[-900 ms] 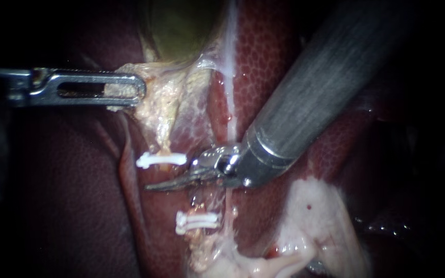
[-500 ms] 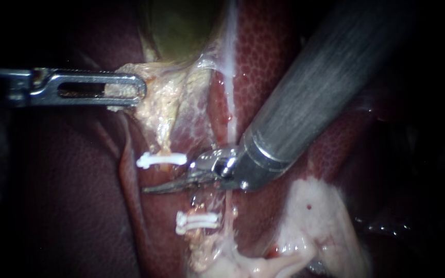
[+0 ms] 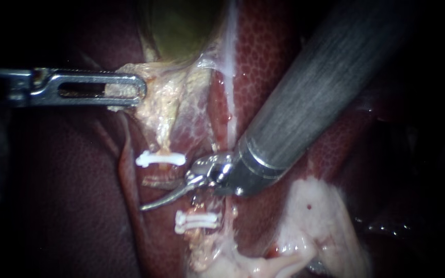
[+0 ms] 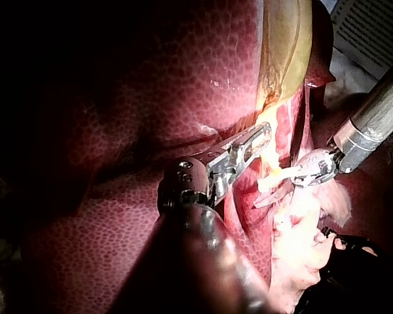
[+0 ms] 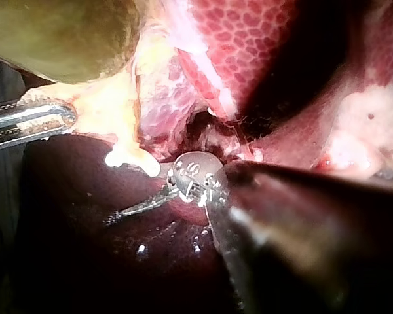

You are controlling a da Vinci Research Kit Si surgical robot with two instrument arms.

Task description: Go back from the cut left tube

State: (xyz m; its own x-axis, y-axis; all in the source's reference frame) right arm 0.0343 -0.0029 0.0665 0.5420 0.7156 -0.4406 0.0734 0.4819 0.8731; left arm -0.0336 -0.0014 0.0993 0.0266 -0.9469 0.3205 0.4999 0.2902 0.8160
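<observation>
Endoscope view first. My right instrument (image 3: 144, 194) comes in from the upper right on a fat grey shaft, and its hand sits in the gap between the two white clips. The hand is open, a fairly narrow spread. One thin curved blade angles down toward the lower clip (image 3: 197, 221), and the other lies flatter, just under the upper clip (image 3: 160, 159). Nothing is caught between the blades.

The left tube (image 3: 167, 146) is the pale yellowish strand tapering down from the tissue under the greenish gallbladder (image 3: 181, 25). It's cut through between the clips. One stump hangs at the upper clip and the other sits at the lower one (that lower one looks like two clips side by side, hard to be sure). The open blades lie across that gap, over the dark red liver (image 3: 52, 195).

My left instrument (image 3: 136, 88) comes in level from the left, well apart from the right one. Its slotted hand is clamped on the pale fatty tissue (image 3: 155, 98) just below the gallbladder, and that tissue is stretched toward the left.

A thin whitish strand (image 3: 230, 103) runs down the mottled liver beside the clipped tube and passes behind the right instrument's wrist.

In the right wrist view only one slim blade shows clearly, ahead of the shiny wrist joint, lying over dark liver. In the left wrist view the left hand grips the pale tissue, with the right instrument's tip just beyond it.
</observation>
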